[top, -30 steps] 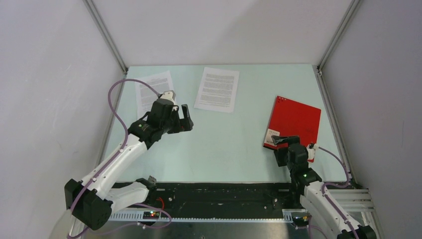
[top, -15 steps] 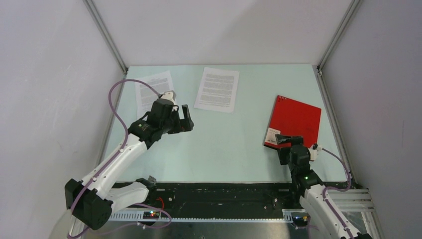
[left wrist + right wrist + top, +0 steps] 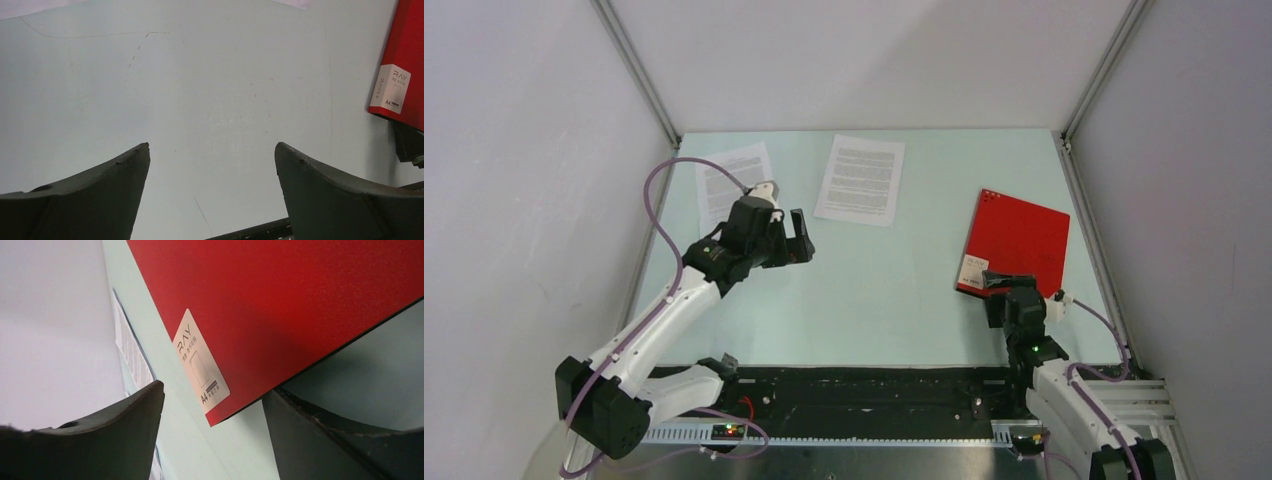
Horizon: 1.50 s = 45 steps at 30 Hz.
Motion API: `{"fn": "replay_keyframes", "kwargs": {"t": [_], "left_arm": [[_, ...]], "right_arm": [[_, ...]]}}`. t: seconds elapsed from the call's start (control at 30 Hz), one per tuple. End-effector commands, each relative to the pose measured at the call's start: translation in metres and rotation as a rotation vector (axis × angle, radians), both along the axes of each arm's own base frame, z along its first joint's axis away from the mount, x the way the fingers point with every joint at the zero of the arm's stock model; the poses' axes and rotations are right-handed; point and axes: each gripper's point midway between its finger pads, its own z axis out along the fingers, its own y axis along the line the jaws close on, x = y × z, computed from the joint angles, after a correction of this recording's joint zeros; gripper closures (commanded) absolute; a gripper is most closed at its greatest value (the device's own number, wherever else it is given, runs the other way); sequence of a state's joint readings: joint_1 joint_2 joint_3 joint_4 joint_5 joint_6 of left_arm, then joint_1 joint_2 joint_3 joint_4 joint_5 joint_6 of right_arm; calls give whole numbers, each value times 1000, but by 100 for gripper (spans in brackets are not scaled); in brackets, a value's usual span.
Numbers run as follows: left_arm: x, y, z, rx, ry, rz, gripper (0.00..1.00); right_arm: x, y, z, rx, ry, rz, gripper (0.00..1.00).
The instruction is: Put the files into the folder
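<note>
Far to the left of the folder (image 3: 1016, 238), at the back of the table (image 3: 884, 300), the first of the files (image 3: 720, 182) is lying flat, its near corner going under the left arm. The left gripper (image 3: 801, 240) is hovering just in front of that sheet, well apart from the folder. Its fingers are standing wide apart and are holding nothing; the wrist view is showing only bare tabletop between them (image 3: 212, 150), with the folder (image 3: 406, 45) off at the right edge.

The second sheet (image 3: 860, 180) is lying flat between the first sheet and the folder, a little further back than the folder's far edge and apart from both.

The folder is lying closed, red side up and slightly turned, with its white label (image 3: 972, 270) at the near left corner.

The right gripper (image 3: 1004, 287) is sitting at that near left corner. In its wrist view the jaws are standing parted, with the labelled corner (image 3: 201, 362) of the folder (image 3: 300, 295) reaching between them (image 3: 216, 390). A gap is showing beside the left finger (image 3: 135, 420), so nothing is being clamped. The right finger (image 3: 320, 430) is lying under the folder's near edge; whether it is touching cannot be told.
</note>
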<state>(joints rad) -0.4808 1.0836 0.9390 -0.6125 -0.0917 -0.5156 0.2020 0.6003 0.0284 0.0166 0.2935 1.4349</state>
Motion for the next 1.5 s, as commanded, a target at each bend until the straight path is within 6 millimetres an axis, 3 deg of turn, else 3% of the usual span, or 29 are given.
{"fn": "replay_keyframes", "kwargs": {"t": [0.0,0.17,0.3,0.5,0.67,0.7,0.73,0.77,0.9,0.97,1.1,1.2,1.33,1.43,1.47], "left_arm": [[8,-5,23,-41,-47,-9,0],[7,-5,26,-46,-53,-13,0],[6,-5,28,-49,-57,-15,0],[6,-5,32,-52,-64,-12,0],[7,-5,34,-54,-67,-5,0],[7,-5,35,-56,-70,-2,0],[8,-4,35,-55,-71,0,0],[9,-4,35,-55,-69,2,0],[12,-8,34,-64,-53,5,0],[14,-12,33,-73,-38,0,0],[19,-19,28,-94,0,-9,0],[21,-23,25,-125,34,-16,0],[25,-26,15,-171,98,-12,0],[28,-23,9,-186,129,4,0],[29,-22,8,-187,131,8,0]], "right_arm": [[-9,-17,-31,-55,106,-75,27],[1,-20,-28,-73,113,-97,42],[1,-27,-30,-117,125,-113,69],[-5,-36,-28,-267,167,-61,100],[-10,-30,-9,-413,174,32,100],[-3,-32,10,-454,147,16,100],[-6,-25,14,-520,155,78,100],[0,-24,35,-563,118,64,100],[1,7,76,-771,65,209,100],[-8,33,84,-889,59,331,100],[-28,66,104,-1083,34,446,100],[-38,100,124,-1153,-25,528,100],[-54,161,130,-1329,-110,734,100],[-72,202,110,-1468,-126,911,100],[-76,210,109,-1479,-135,941,93]]}}
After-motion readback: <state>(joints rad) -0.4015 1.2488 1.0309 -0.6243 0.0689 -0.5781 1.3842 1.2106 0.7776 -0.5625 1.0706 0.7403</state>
